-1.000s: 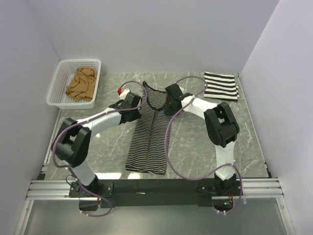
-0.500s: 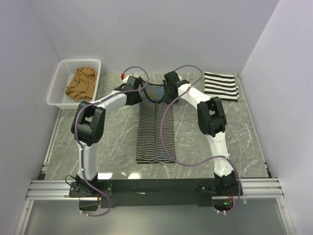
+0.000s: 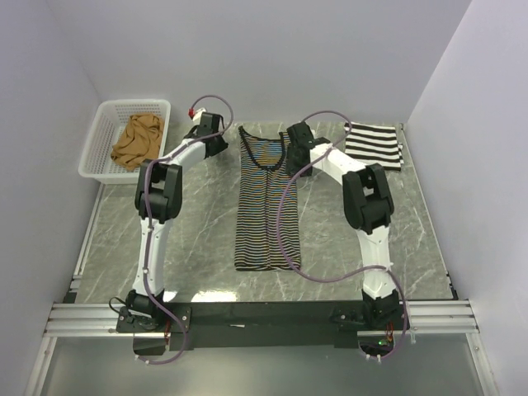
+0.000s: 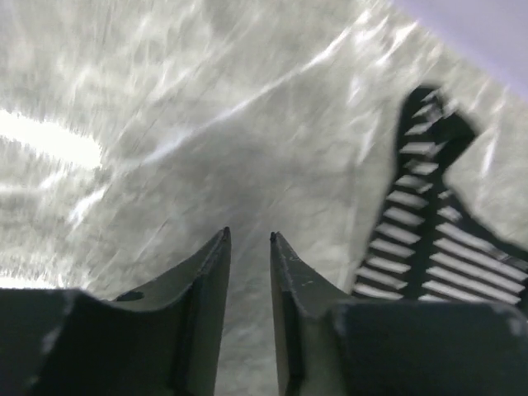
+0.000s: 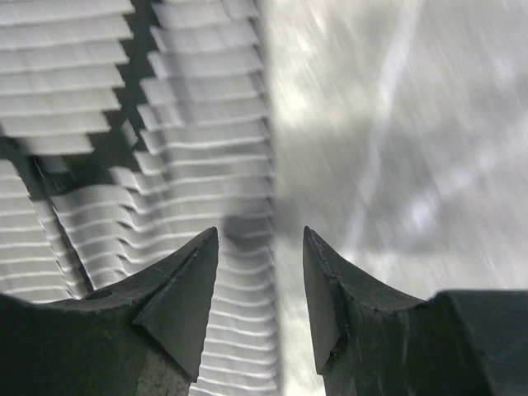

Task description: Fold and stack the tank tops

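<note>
From above, the thin-striped top (image 3: pixel 266 206) lies flat on the worktop (image 3: pixel 190 239), its long axis running far to near. The left pincer (image 3: pixel 216 142) is just left of the far end, and the right pincer (image 3: pixel 295 153) is over the far right edge, so it is nearer.

Left wrist: the left pincer (image 4: pixel 249 239) is narrowly parted and empty over bare worktop, with the strap (image 4: pixel 429 148) off to its right.

Right wrist: the right pincer (image 5: pixel 260 239) is parted and empty, and the top's edge runs under its gap.
</note>
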`<state>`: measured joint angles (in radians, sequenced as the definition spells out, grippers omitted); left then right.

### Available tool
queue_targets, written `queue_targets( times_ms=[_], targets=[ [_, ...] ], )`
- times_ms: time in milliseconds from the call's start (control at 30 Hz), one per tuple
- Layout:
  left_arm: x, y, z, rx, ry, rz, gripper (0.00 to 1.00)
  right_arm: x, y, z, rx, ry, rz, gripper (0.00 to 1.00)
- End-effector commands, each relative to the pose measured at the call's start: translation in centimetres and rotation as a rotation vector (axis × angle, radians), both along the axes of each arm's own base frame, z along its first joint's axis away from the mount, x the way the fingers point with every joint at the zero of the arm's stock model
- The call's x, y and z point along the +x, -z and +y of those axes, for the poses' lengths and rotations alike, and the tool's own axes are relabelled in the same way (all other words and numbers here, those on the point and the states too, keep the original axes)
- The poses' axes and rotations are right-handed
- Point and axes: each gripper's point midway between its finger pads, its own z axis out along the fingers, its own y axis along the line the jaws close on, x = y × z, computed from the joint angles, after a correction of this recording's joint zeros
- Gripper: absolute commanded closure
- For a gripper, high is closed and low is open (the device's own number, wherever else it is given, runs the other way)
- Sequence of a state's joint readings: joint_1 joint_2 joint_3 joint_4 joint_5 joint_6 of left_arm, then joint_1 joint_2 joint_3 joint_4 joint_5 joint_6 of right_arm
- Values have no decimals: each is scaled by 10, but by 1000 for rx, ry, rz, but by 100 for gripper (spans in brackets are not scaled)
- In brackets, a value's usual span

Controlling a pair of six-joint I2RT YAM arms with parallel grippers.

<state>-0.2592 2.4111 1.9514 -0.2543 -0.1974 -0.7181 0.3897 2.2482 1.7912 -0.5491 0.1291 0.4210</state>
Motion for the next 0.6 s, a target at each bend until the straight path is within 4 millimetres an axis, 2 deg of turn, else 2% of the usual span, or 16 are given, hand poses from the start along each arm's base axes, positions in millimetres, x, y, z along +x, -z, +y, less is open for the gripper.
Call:
queue_targets(
  times_ms=[0, 33, 100, 133, 167, 200, 233, 267, 300, 333, 367, 433, 467, 500, 533, 567],
  targets=[
    [-9, -39, -20, -80, 59, -81, 67, -7, -54, -12, 22, 24, -137, 47],
    [-12, -52, -20, -102, 56, -125, 64, -13, -74, -14, 46, 43, -175, 46],
    [-45, -63, -13, -128, 37, -113, 60, -39, -60, -23, 55, 67, -144, 45],
    [-57, -66, -13, -135, 35, -101, 60, -49, -79, -20, 113, 69, -178, 45],
    [-81, -72, -11, -141, 34, -82, 59, -70, -63, -21, 141, 60, -143, 45],
    [-97, -71, -11, -153, 20, -59, 59, -82, -61, -21, 154, 70, -137, 45],
    [-115, -72, -20, -158, 31, -40, 59, -95, -78, -15, 186, 62, -170, 45],
    [-145, -49, -16, -133, 20, 31, 59, -119, -61, -18, 176, 56, -135, 45],
    [-162, -71, -21, -161, 23, -5, 58, -132, -60, -17, 184, 60, -131, 45],
    [-186, -70, -37, -158, 54, 11, 58, -144, -71, -16, 203, 49, -158, 45],
    [-217, -66, -36, -150, 56, 32, 58, -172, -51, -17, 183, 30, -106, 46],
    [-262, -58, -52, -144, 75, 64, 59, -199, -57, -11, 242, 17, -122, 46],
    [-290, -52, -48, -141, 71, 77, 59, -224, -38, -11, 240, -4, -78, 46],
    [-305, -49, -51, -165, 56, 78, 59, -237, -34, -7, 264, 3, -67, 46],
    [-328, -45, -64, -173, 104, 89, 54, -248, -38, -6, 289, -7, -81, 46],
    [-349, -29, -62, -162, 117, 123, 50, -266, -21, -14, 271, 2, -40, 46]
  ],
)
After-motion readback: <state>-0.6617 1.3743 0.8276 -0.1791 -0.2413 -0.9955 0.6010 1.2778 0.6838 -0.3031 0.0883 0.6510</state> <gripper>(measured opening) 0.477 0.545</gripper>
